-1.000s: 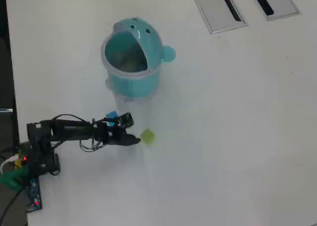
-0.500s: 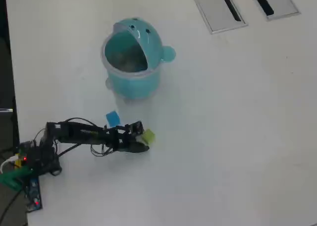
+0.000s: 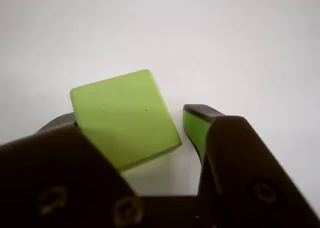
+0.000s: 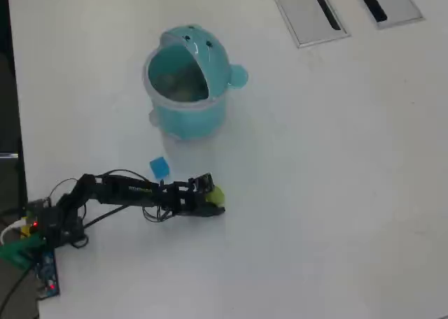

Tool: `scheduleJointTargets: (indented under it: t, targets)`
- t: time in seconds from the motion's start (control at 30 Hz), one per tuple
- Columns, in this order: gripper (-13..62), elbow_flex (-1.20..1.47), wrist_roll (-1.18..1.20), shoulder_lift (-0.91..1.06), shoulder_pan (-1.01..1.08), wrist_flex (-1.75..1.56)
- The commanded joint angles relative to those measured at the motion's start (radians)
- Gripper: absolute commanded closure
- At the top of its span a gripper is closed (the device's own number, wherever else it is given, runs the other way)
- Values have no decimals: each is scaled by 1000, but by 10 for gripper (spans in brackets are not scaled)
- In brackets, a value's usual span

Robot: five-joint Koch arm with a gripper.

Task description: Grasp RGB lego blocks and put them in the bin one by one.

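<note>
yellow-green lego block lies on the white desk between the spread jaws of the tool, not yet clamped; bin and blue block sit apart.

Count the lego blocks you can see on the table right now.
2. The yellow-green block sits between the open pincer jaws; the blue block lies just behind, toward the teal bin. No red one shows; possibly inside the bin.

from my seat the yellow-green block looks like smooth matt plastic with a few faint specks. the gripper is dark matt plastic, and the table is plain matt white. the bin reads as glossy teal plastic.
</note>
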Motion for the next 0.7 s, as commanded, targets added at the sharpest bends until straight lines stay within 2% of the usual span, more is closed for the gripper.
scheduleJointTargets:
  t: [0.0,0.2,0.5,0.6,0.67]
  targets:
    - [158,-74,15,0,0,-77]
    - [207,-67,75,12,-26,-144]
    - [370,-17,218,78,-66,-290]
    - [378,-2,259,120,-87,-308]
    - [426,14,270,155,-97,-310]
